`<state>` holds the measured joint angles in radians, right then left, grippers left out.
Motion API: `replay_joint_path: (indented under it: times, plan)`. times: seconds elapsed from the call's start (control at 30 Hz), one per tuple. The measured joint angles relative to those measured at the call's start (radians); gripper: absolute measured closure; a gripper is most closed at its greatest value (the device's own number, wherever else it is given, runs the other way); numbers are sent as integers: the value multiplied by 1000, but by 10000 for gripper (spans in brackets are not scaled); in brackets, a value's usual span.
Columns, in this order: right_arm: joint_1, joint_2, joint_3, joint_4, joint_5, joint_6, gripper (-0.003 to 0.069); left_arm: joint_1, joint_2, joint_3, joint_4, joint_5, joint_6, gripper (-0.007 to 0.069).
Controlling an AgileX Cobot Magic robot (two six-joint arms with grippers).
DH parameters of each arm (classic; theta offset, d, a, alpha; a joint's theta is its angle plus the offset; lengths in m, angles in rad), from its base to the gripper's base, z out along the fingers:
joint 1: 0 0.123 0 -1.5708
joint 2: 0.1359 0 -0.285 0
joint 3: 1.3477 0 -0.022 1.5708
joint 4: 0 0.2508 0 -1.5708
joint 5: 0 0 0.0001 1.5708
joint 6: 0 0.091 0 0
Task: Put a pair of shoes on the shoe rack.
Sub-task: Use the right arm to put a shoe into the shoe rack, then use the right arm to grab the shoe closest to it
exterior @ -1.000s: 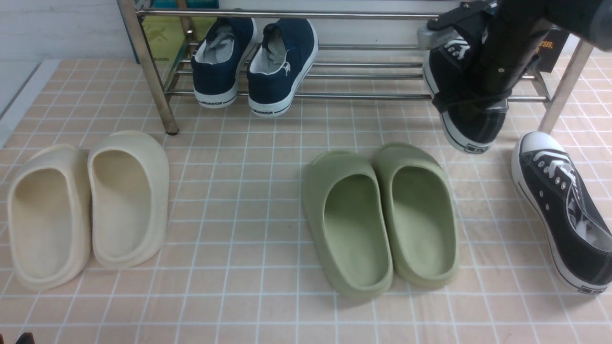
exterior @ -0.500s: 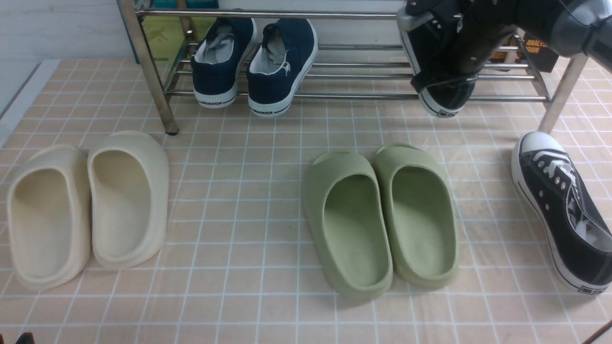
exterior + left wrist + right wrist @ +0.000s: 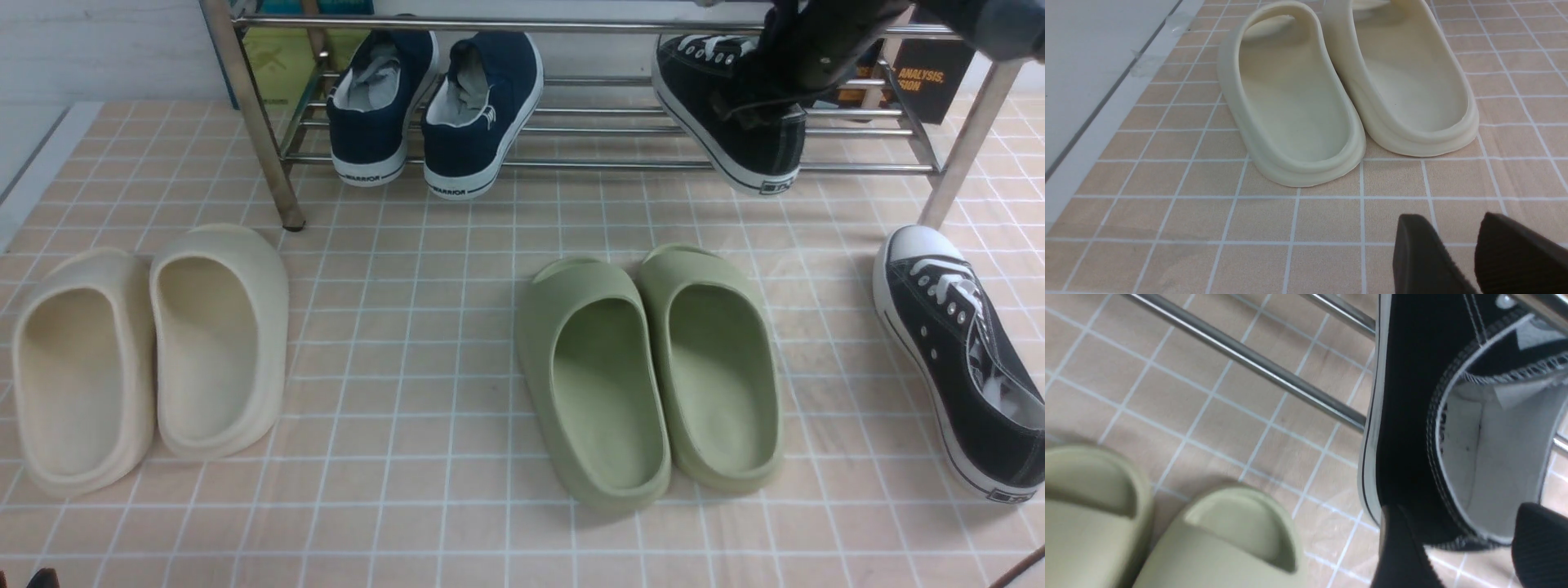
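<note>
One black sneaker on the rack, its mate on the floor

Nearest, the left gripper (image 3: 1449, 222) stands partly open over the tiled floor (image 3: 1327, 220), with nothing between its fingers. The cream clogs (image 3: 220, 351) sit side by side on the left; the green clogs (image 3: 714, 380) stand together near the middle. To their right, one black sneaker (image 3: 963, 359) lies on the floor, toe toward the rack, near its right front leg.

Farther off, the other black sneaker (image 3: 706, 110) rests on the lower bars of the shoe rack (image 3: 604, 164), heel toward the camera and slightly past the front bar. The right gripper (image 3: 1459, 516) is wide open at its heel, not clamped on it. Two navy shoes (image 3: 482, 122) share that level on the left. Beyond the rack's right end stands a dark book (image 3: 931, 82).
</note>
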<state>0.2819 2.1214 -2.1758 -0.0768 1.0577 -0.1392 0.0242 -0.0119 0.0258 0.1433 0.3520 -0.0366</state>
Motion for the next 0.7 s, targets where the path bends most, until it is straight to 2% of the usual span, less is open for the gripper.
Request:
replay_joint_path:
  times: [0.17, 0.4, 0.7]
  plan:
    - [3, -102, -7, 0, 161, 1, 264, 0, 0, 0, 0, 0, 0, 384]
    - [2, -279, 139, -27, 186, 72, 277, 0, 0, 0, 0, 0, 0, 384]
    - [-18, -651, 769, -10, 188, 100, 279, 0, 0, 0, 0, 0, 0, 384]
